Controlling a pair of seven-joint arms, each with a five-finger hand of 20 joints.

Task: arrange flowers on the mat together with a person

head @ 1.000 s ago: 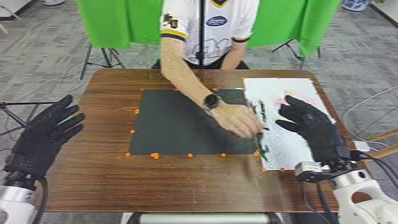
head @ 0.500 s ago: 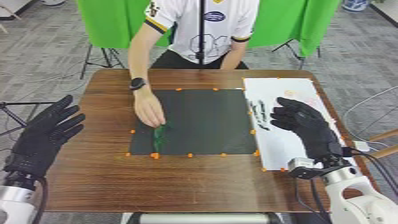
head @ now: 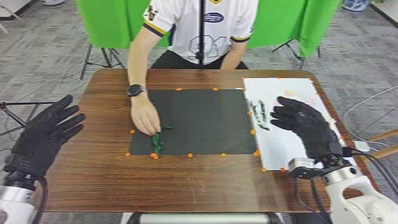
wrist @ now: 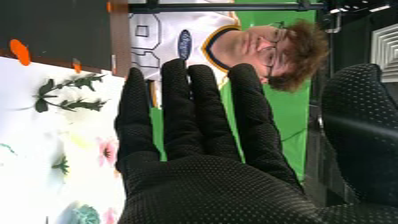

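In the head view a person's right hand touches a green stem (head: 158,143) at the left side of the dark mat (head: 204,122). My right hand (head: 304,122) is over the white sheet (head: 282,150), its fingers relaxed and holding nothing. Above the table's left edge is my left hand (head: 43,132), fingers straight. Leafy sprigs (head: 258,114) lie on the sheet beside the mat. The right wrist view has my right hand (wrist: 218,192) with straight fingers, and beyond it sprigs (wrist: 67,94) and a pink flower (wrist: 107,151) on the white sheet.
Orange markers (head: 189,155) line the edges of the mat on the brown table (head: 195,185). The person sits across the table, the other arm by the far edge. A thin black pole (head: 202,30) stands behind the table.
The person's hand has gone from the sheet side across to the mat's left side, bringing the green stem there, and then slightly nearer me. My right hand has shifted slightly; my left is still.
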